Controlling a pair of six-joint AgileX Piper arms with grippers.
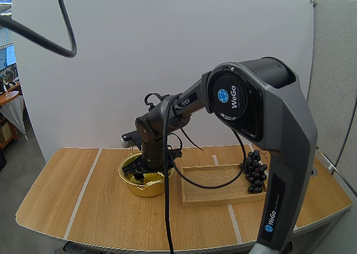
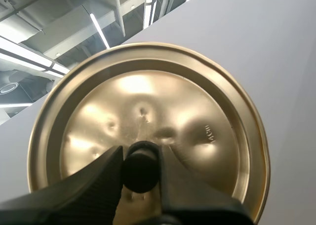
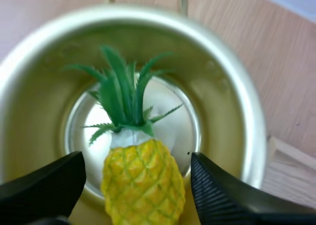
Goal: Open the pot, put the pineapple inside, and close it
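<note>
High view: right gripper (image 1: 146, 167) is in a round golden pot (image 1: 127, 180) on the wood-grain table (image 1: 67, 204), beside a rectangular wooden tray (image 1: 206, 188).
Left wrist view: left gripper (image 2: 140, 158) pinches the black knob (image 2: 140, 171) of the dented golden lid (image 2: 207, 111).
Right wrist view: ribbed fingers (image 3: 217, 195) stand wide, flanking the scaly pineapple (image 3: 143, 185) inside the pot.

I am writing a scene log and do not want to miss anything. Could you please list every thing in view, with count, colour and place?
pot: one, gold, open, on the table beside the tray
pineapple: one, yellow with green leaves, inside the pot
lid: one, gold with a black knob, held in the air
tray: one, wooden, on the table
grapes: one bunch, dark, at the tray's right end
table: one, light wood
left claw: black, shut on the lid's knob
right claw: black, open, over the pot, a finger at each side of the pineapple
</note>
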